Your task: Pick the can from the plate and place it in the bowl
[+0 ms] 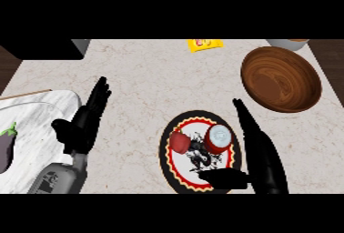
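Right hand (259, 150) thumb covers the plate (176, 175) lower rim. Eggplant (7, 148) cut off at left edge, grey cup (289, 43) by the top; yellow packet (205, 44) print unreadable.

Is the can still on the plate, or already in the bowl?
On the plate. The can stands upright on it, beside the right hand; the wooden bowl holds nothing.

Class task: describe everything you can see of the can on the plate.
The can is red with a pale, silvery round top. It stands upright on the right part of the plate, which has a black rim, a red and yellow ring and a white middle with a dark pattern. A red thing lies just left of it. The right hand, fingers straight, is beside it at the right; contact cannot be told.
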Robot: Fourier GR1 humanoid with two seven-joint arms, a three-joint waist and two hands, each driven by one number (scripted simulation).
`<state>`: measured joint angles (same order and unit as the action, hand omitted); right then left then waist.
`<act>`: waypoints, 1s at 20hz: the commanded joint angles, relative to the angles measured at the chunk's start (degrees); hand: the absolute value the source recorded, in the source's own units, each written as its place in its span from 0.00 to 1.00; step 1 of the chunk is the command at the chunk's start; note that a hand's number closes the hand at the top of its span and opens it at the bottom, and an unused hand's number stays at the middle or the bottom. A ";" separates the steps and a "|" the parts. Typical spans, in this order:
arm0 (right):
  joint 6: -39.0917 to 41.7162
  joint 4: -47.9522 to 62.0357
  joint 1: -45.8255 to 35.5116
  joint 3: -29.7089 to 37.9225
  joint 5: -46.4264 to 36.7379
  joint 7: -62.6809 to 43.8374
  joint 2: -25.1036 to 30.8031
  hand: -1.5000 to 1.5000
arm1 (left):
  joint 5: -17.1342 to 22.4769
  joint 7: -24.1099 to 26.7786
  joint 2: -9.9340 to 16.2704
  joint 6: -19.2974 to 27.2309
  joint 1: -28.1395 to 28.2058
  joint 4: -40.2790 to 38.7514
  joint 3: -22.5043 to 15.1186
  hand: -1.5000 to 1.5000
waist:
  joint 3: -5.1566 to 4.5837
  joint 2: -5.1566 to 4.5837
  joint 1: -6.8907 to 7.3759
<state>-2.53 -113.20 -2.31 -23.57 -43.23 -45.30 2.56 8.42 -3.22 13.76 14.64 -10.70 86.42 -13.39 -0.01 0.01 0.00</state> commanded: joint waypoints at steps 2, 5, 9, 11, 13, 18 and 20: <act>0.32 3.12 -1.19 -0.22 1.19 0.47 -2.44 0.00 | -2.07 -1.04 -2.07 -1.77 1.97 1.80 1.00 0.50 | 0.02 0.01 0.06; 2.84 0.21 2.38 3.46 5.12 5.03 0.84 0.00 | -3.38 1.11 -3.42 -2.59 -1.42 -3.80 3.78 0.50 | 0.02 -0.01 -0.15; -2.27 3.55 3.55 3.16 6.36 10.33 -1.71 0.00 | -3.62 -3.32 -2.11 -2.84 -1.09 1.50 4.39 0.50 | 0.03 0.00 -0.04; -1.58 -0.88 10.34 3.80 10.39 15.43 2.00 0.00 | -2.25 -3.89 -1.41 -4.82 1.61 4.31 4.49 0.50 | 0.04 0.06 -0.14; -5.18 2.09 11.06 0.21 6.90 18.03 -0.46 0.00 | -3.92 -1.18 -3.80 -4.20 4.95 4.21 2.89 0.50 | 0.03 0.05 -0.04; -5.48 3.57 7.83 1.15 9.31 16.32 -2.49 0.00 | -6.07 0.06 -5.91 -4.76 2.71 0.41 4.76 0.50 | 0.02 0.00 -0.06; -2.55 2.16 8.29 5.80 13.71 18.11 -0.42 0.00 | -6.27 -0.02 -5.78 -5.75 -1.00 -2.34 6.26 0.50 | 0.02 -0.02 -0.20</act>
<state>-5.80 -111.64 5.64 -20.57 -33.11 -29.77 1.33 3.09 -4.17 9.09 9.81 -8.48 87.93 -8.77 0.00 0.03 -0.08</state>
